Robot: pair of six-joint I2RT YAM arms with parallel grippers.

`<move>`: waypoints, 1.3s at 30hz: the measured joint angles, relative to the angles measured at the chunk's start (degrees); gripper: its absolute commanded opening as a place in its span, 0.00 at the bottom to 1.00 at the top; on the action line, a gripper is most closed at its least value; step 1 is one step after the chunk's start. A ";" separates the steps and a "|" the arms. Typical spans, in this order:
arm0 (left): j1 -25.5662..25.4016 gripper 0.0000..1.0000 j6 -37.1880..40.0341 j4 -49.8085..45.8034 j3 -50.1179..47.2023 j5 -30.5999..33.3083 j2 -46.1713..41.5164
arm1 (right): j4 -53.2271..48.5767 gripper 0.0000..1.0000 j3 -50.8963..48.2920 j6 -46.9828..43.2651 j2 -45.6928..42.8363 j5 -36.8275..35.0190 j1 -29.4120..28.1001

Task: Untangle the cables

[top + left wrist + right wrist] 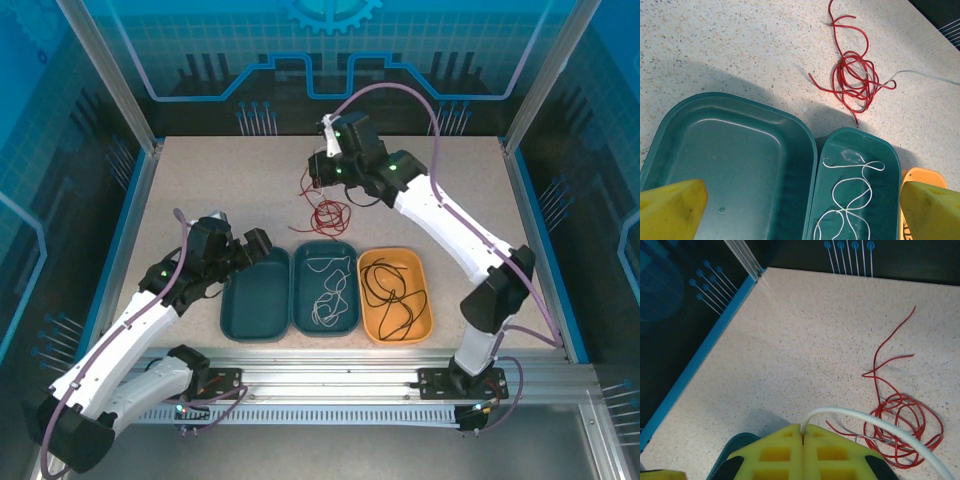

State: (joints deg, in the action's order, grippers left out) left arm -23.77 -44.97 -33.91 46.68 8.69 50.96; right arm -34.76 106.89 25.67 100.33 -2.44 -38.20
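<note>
Robotics lab test cell. A speckled bench (220, 200) sits inside a frame of aluminium posts (108, 75), walled with see-through blue panels (200, 50) printed with circuit lines and a gear emblem (331, 12). Two white-and-black robot arms, the left arm (125, 335) and the right arm (450, 225), are bolted to a slotted metal rail (330, 378) along the bench's near edge. Purple-grey cabling (400, 92) loops off them.
</note>
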 measured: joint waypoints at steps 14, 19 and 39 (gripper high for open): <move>0.00 0.99 -0.20 0.81 -0.74 -0.22 -0.02 | -3.26 0.00 8.48 -6.29 -8.11 -0.11 0.00; 0.00 0.99 -1.22 0.96 -1.16 -0.24 -0.02 | -3.52 0.00 9.66 -6.91 -11.06 0.20 0.00; 0.00 0.99 -1.66 2.56 -1.16 -0.59 -0.02 | -3.54 0.00 -19.06 -1.42 -22.77 7.43 -4.61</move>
State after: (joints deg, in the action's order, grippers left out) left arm -23.77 -46.63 -31.35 45.52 8.10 50.94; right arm -38.30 87.83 24.25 77.56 4.99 -42.81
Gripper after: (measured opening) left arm 0.992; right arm 0.062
